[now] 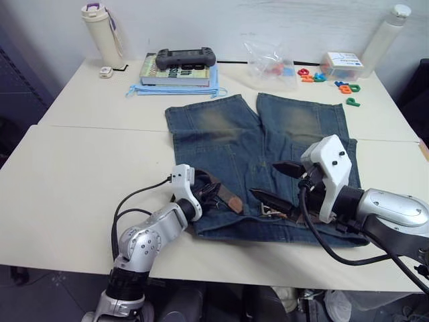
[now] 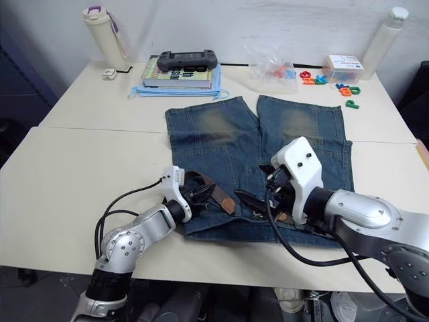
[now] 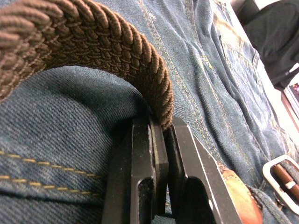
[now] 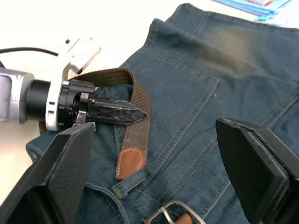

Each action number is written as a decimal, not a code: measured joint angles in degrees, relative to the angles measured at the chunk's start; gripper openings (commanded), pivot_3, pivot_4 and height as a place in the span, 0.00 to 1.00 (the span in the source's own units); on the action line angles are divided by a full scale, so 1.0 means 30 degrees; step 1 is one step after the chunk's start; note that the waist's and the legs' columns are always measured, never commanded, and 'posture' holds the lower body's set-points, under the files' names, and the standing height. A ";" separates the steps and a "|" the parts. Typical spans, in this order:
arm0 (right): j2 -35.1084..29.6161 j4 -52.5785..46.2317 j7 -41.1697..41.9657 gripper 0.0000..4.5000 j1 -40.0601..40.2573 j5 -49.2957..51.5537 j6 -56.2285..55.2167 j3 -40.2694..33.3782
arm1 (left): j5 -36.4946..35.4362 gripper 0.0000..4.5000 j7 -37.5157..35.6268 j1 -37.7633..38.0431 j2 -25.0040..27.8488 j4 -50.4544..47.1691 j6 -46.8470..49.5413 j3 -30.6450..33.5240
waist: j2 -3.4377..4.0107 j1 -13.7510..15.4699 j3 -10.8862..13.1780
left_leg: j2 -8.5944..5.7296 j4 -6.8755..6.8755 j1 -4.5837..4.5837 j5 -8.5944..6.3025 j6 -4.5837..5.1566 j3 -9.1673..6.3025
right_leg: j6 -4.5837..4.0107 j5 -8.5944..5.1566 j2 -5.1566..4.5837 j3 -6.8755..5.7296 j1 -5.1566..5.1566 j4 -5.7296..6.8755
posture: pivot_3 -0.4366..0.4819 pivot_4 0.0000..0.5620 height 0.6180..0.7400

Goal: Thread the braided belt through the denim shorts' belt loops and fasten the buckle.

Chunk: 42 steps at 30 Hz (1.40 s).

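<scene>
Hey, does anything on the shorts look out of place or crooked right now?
Yes. The braided belt bows off the waistband of the denim shorts, its tan tip lying loose near the buckle. The left pincer is shut on it.

We see even, bright overhead light on the pale tabletop (image 1: 80,168), with soft shadows. Close before the left jaws the braided belt (image 3: 93,42) is sharp, while the denim shorts (image 3: 224,93) beyond them blur and the far corner glares.
</scene>
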 measured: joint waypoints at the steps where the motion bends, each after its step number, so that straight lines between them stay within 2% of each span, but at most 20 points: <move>1: 0.0003 -0.0011 -0.0109 0.97 0.0145 0.0000 -0.0028 0.0000 | 0.0104 0.00 -0.0200 -0.0113 -0.0005 0.0147 0.0012 0.0054 | 0.0001 -0.0025 0.0000 | 0.0000 -0.0012 0.0001 0.0011 -0.0001 -0.0003 | -0.0001 0.0007 -0.0001 0.0001 0.0000 -0.0002 | 0.48 0.27 0.34; 6: 0.0070 -0.0022 -0.0499 0.97 0.0328 -0.0017 -0.0330 0.0002 | 0.0082 0.00 -0.0458 0.0199 0.0003 -0.0865 0.1320 0.0636 | -0.0001 -0.0305 0.0001 | 0.0004 -0.0048 -0.0005 0.0024 0.0000 -0.0003 | -0.0003 0.0018 0.0001 0.0004 -0.0016 -0.0024 | 0.48 0.27 0.34; 11: 0.0071 -0.0024 -0.0591 0.97 0.0343 -0.0022 -0.0430 0.0032 | -0.1385 0.00 0.1217 0.1018 -0.1017 -0.2760 0.3801 0.1780 | -0.0004 -0.0305 0.0003 | 0.0004 -0.0068 -0.0024 0.0027 0.0012 -0.0020 | 0.0004 0.0021 0.0005 -0.0013 -0.0015 -0.0095 | 0.48 0.27 0.34; 19: 0.0072 -0.0224 -0.0467 0.97 0.0919 -0.0021 -0.0784 0.0104 | -0.4367 0.00 0.7898 0.1013 -0.4716 -0.4112 0.7029 0.3950 | -0.0021 -0.0199 0.0012 | 0.0000 -0.0063 -0.0022 0.0032 0.0027 -0.0014 | 0.0030 0.0035 0.0002 -0.0014 0.0013 -0.0128 | 0.48 0.27 0.34; 25: 0.0068 -0.0232 0.0039 0.97 0.1255 -0.0196 -0.0823 0.0106 | -0.6668 0.00 1.3074 0.1017 -0.4882 -0.5194 0.7880 0.3842 | -0.0021 -0.0299 0.0010 | 0.0000 -0.0064 -0.0001 0.0035 0.0017 0.0006 | 0.0030 0.0035 0.0010 0.0006 0.0007 -0.0103 | 0.48 0.27 0.34; 29: 0.0068 -0.0220 0.0445 0.97 0.1178 -0.0554 -0.0840 0.0113 | -0.7815 0.00 1.5109 0.1453 -0.4848 -0.5665 0.6904 0.3188 | -0.0019 -0.0307 0.0009 | 0.0005 -0.0063 0.0006 0.0046 -0.0010 0.0004 | 0.0029 0.0035 0.0014 0.0004 0.0004 -0.0084 | 0.48 0.27 0.34; 35: 0.0069 -0.0132 0.1211 0.97 0.1105 -0.1226 -0.0840 0.0187 | -0.9518 0.00 1.5926 0.1771 -0.4731 -0.5177 0.4924 0.2246 | -0.0019 -0.0216 0.0008 | 0.0000 -0.0054 0.0000 0.0056 -0.0013 0.0004 | 0.0029 0.0037 0.0006 0.0004 0.0007 -0.0080 | 0.48 0.27 0.34; 42: -0.0026 -0.0157 0.2065 0.97 0.1351 -0.2604 -0.0792 0.0799 | -1.1531 0.00 1.3615 0.1593 -0.4631 -0.2940 0.3581 0.1229 | -0.0021 0.0237 0.0010 | -0.0018 -0.0046 -0.0033 0.0052 0.0006 0.0003 | 0.0030 0.0038 -0.0009 -0.0002 -0.0009 -0.0102 | 0.48 0.27 0.34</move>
